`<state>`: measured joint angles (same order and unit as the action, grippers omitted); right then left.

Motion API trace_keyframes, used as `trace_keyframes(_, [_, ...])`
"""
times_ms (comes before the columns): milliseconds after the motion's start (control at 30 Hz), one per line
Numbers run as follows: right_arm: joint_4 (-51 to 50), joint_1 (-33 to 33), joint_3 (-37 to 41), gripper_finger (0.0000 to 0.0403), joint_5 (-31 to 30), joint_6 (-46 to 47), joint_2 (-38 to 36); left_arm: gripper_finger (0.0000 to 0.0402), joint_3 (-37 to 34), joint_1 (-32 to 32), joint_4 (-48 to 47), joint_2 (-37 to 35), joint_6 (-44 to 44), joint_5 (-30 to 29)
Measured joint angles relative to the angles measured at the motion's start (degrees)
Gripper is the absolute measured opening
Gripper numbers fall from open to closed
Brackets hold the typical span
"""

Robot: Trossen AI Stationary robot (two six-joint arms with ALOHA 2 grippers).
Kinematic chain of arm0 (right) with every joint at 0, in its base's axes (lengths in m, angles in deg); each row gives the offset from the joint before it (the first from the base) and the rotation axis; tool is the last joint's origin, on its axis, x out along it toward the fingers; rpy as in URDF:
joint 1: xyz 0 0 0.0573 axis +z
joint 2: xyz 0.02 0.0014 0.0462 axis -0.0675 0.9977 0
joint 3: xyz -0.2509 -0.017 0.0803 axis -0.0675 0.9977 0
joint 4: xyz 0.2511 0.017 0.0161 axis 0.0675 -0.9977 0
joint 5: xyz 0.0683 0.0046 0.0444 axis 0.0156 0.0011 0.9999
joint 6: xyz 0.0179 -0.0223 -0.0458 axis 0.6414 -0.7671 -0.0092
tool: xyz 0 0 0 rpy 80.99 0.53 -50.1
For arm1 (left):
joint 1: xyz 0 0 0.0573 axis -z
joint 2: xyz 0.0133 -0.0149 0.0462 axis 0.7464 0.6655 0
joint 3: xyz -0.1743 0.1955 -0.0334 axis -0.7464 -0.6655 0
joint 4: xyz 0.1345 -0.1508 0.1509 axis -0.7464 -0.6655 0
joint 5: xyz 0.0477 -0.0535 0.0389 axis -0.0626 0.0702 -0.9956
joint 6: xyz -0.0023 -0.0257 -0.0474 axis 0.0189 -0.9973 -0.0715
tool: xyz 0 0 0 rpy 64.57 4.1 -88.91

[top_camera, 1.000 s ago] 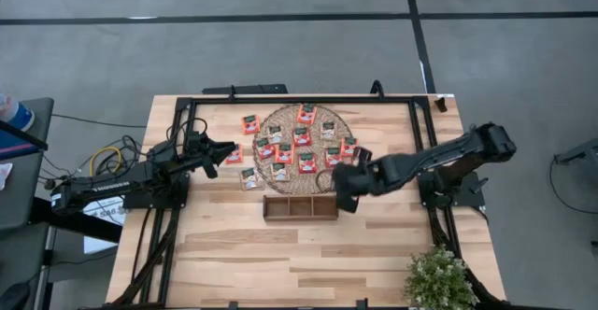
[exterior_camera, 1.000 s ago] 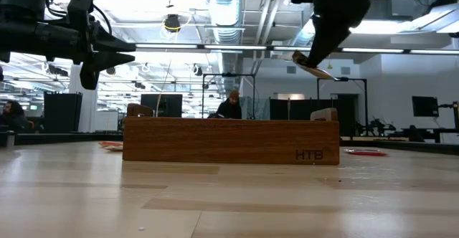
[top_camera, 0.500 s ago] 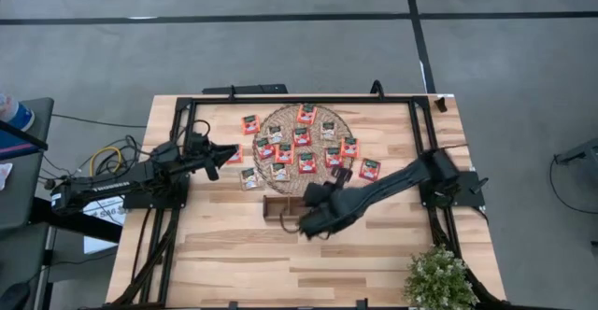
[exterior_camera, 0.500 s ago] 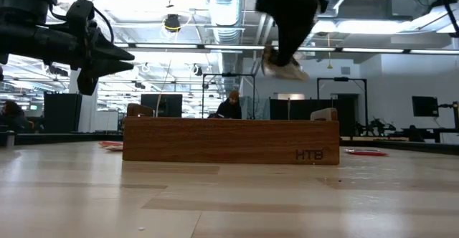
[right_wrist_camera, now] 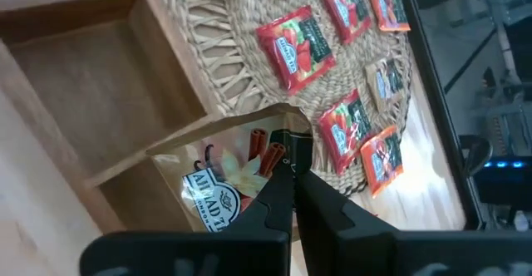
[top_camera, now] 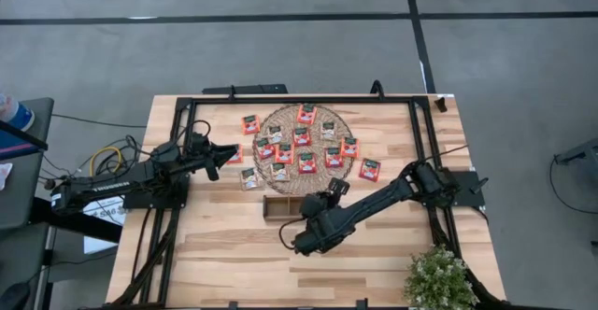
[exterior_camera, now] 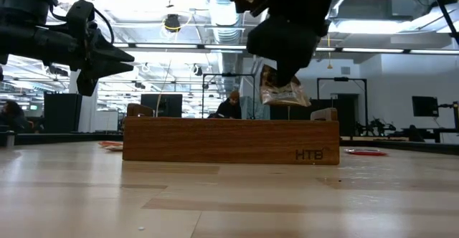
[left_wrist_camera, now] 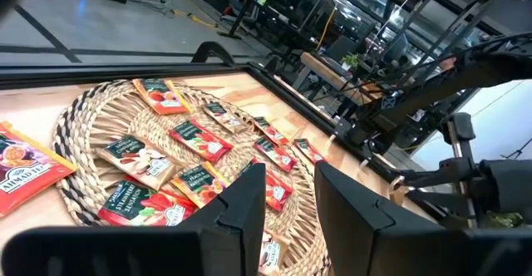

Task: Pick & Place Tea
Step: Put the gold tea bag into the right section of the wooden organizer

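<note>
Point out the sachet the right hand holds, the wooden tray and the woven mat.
held sachet (right_wrist_camera: 218, 194), right wrist view, its pale printed face.
wooden tray (exterior_camera: 215, 141), low view, its front wall.
woven mat (top_camera: 344, 123), high view, its bare right edge.

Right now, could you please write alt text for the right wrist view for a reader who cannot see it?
The right tool is shut on a pale sachet, holding it above the wooden tray. Past the tray, red sachets lie on the woven mat.

The wooden table (top_camera: 234, 245) bears a woven mat (top_camera: 304, 149), tray (top_camera: 277, 204), seemingly loose sachets (top_camera: 370, 169).
</note>
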<state>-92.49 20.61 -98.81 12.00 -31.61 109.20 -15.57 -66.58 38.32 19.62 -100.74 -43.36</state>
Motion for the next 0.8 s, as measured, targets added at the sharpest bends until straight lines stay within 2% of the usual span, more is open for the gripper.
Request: trace_keyframes(800, [3.3,0.1,7.3,0.0,-5.1,2.4,0.0,0.0097,0.0,0.0,0.5,0.0,-0.4,2.0])
